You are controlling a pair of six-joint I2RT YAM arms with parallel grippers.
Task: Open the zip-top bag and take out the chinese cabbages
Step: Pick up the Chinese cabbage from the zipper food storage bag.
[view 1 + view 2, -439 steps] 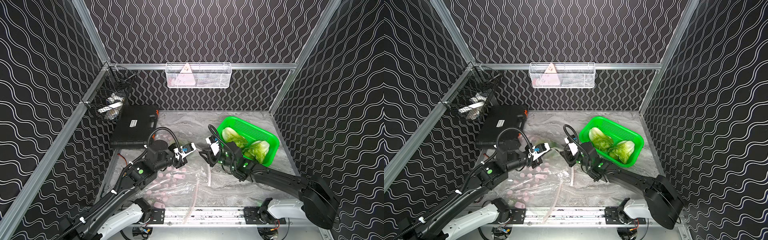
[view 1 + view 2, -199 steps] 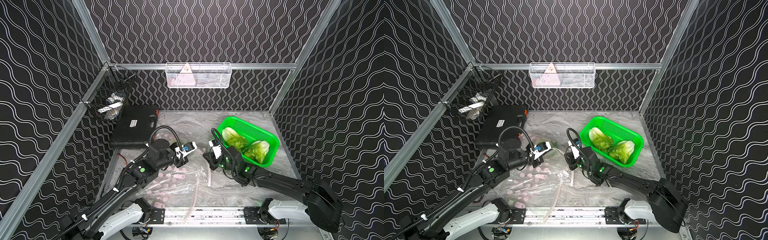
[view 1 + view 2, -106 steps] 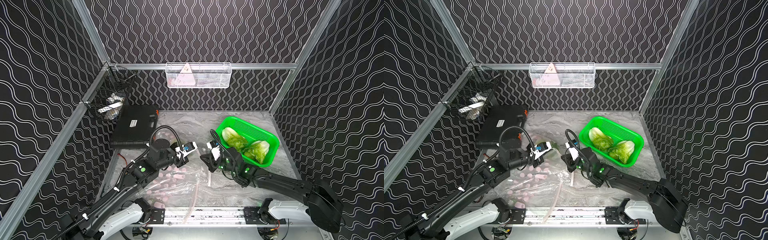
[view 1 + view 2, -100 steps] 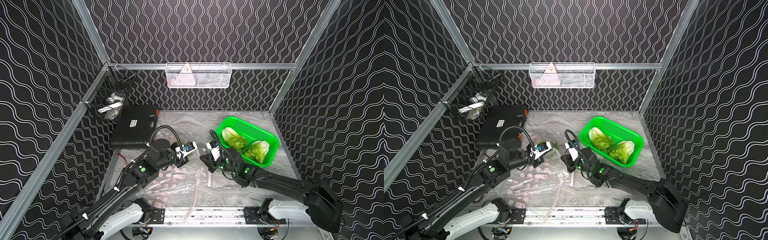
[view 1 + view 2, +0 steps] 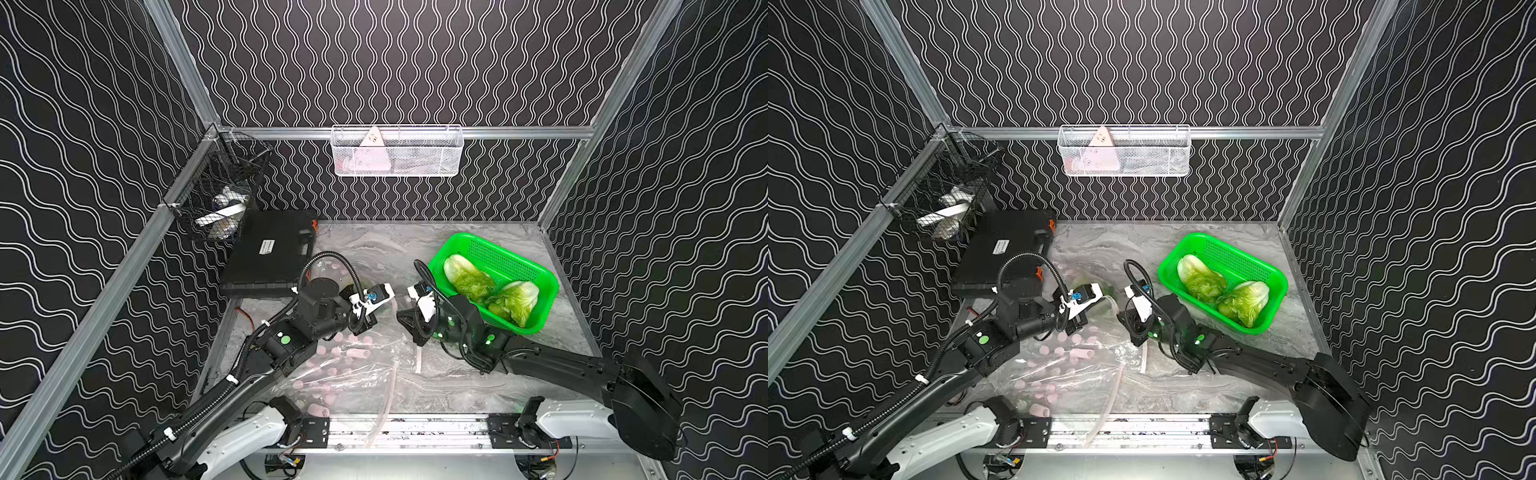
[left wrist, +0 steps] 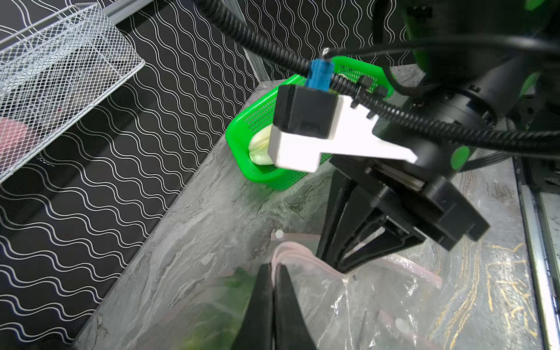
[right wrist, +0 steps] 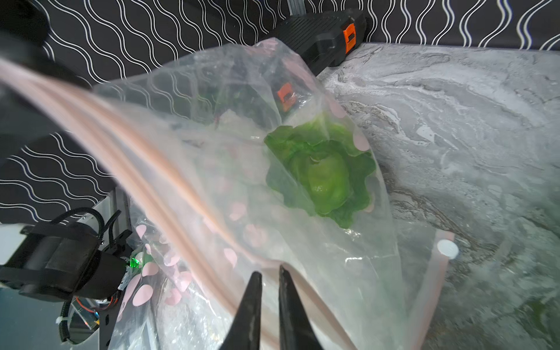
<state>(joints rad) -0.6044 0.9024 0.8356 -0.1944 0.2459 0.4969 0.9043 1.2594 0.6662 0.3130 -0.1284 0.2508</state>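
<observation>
Right wrist view. DESK: Why are both arms on the zip-top bag (image 7: 212, 188)?

PHOTOGRAPHER: To keep its mouth lifted and spread, by the look of it. The right gripper (image 7: 268, 271) has its fingers all but together, apparently pinching the pink zip rim. The left wrist view shows the left gripper (image 6: 274, 268) with fingers closed tight on another stretch of that rim. Whether the two grip opposite lips, the frames do not settle.

DESK: And the cabbages?

PHOTOGRAPHER: In a top view, the first chinese cabbage (image 5: 467, 276) and the second chinese cabbage (image 5: 515, 299) lie side by side inside the green basket (image 5: 503, 259), out of the way. The third chinese cabbage (image 7: 327, 175) sits inside the bag with its leafy end toward the right wrist camera. The bag lies on the counter (image 5: 395, 245) just beside the basket, on the side nearer the left arm.

DESK: How far along?

PHOTOGRAPHER: One head to go, on this evidence. With both grippers busy on the rim, one would have to let go to reach in. The slack film could then fold over the cabbage.
</observation>
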